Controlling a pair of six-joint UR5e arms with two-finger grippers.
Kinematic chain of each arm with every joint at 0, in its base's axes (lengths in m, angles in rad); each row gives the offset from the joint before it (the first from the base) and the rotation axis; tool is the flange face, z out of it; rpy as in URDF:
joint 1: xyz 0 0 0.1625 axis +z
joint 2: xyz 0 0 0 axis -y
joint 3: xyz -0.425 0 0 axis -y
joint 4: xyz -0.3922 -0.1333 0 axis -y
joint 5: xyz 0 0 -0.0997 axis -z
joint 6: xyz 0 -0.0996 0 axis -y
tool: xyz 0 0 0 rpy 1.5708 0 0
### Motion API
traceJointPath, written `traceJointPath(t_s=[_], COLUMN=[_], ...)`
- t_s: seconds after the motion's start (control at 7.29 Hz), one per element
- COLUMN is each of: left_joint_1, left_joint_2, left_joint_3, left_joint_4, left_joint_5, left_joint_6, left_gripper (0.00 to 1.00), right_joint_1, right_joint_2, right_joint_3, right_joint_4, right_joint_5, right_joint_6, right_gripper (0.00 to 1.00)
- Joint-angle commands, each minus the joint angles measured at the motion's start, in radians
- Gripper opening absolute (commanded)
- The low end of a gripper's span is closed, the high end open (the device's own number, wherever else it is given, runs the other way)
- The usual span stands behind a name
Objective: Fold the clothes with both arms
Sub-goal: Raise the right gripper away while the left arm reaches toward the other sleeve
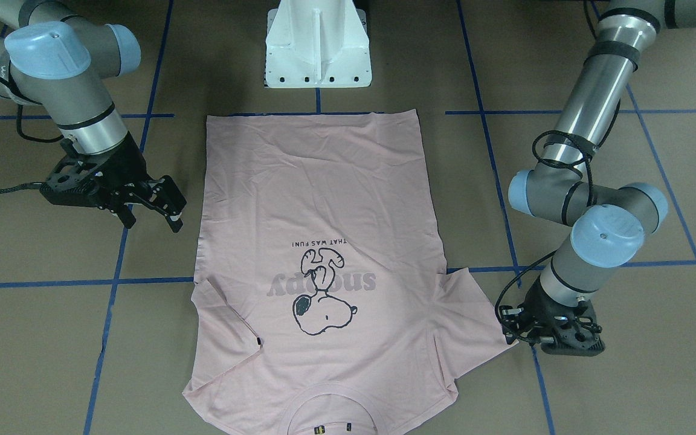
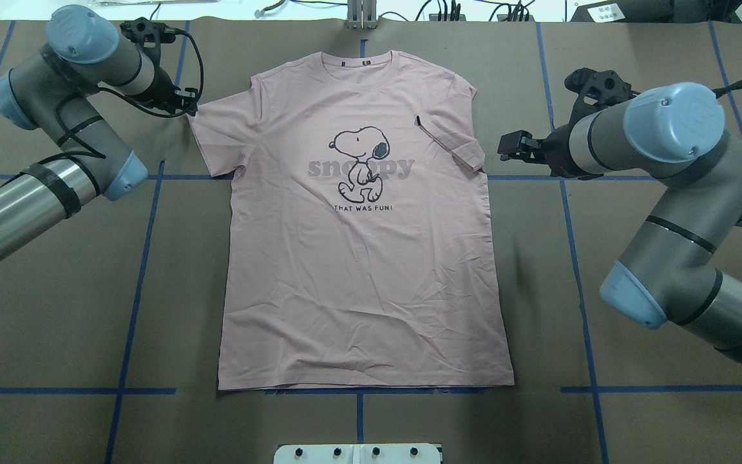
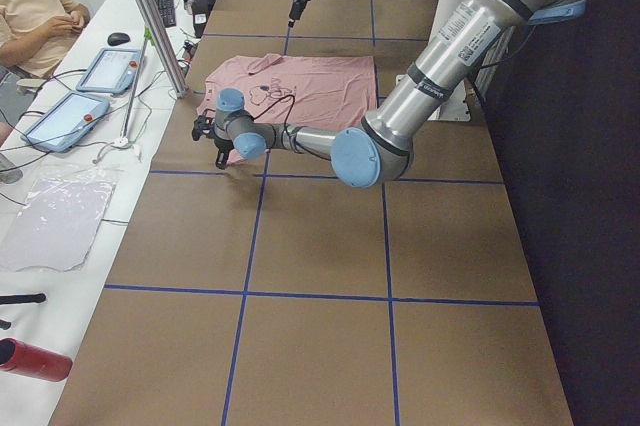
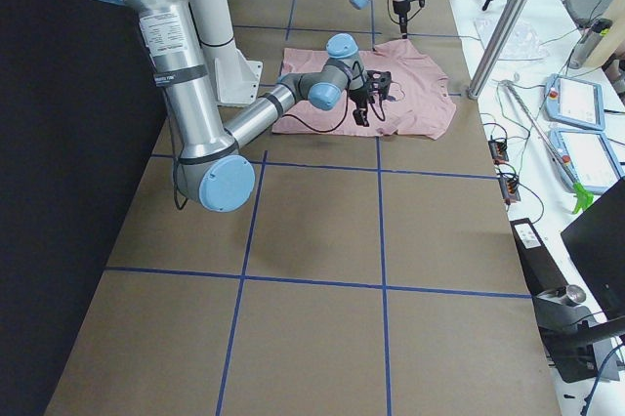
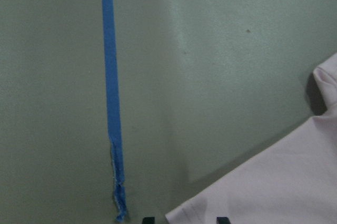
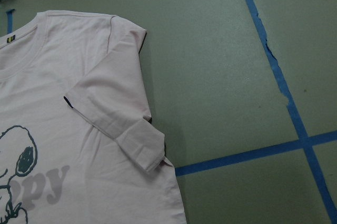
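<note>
T-shirt (image 2: 358,258) flat | left fingers (image 5: 221,220) spread astride sleeve (image 5: 284,176) edge | right fingers (image 1: 171,206) spread, clear beside side edge

A robotics lab: robot arms (image 2: 680,212) over a brown counter (image 2: 55,290) gridded with blue tape (image 2: 55,390); teach pendants (image 3: 105,71) and a seated person (image 3: 35,11) upper left.

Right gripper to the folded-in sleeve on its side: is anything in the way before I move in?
Nothing visible stands in the way. Between the right gripper and the folded sleeve of the T-shirt there is only bare table, with a flat blue tape line crossing it. The right wrist view shows the same open stretch.
</note>
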Motion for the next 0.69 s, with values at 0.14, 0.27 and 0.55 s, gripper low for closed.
traceJointPath(t_s=[0.14, 0.27, 0.55], left_joint_1=[0.002, 0.003, 0.008], left_joint_2=[-0.026, -0.032, -0.032], left_joint_3=[0.030, 0.044, 0.045], left_joint_4=[-0.009, -0.009, -0.009], left_joint_5=[0.006, 0.006, 0.006], left_joint_6=[0.001, 0.002, 0.004], left_gripper=[0.48, 0.42, 0.18], right_joint_1=[0.001, 0.005, 0.013], right_joint_2=[0.005, 0.008, 0.010], right_joint_3=[0.000, 0.000, -0.003], right_joint_4=[0.001, 0.000, 0.000], right_joint_5=[-0.005, -0.005, -0.005], right_joint_6=[0.000, 0.000, 0.000], right_gripper=[1.00, 1.00, 1.00])
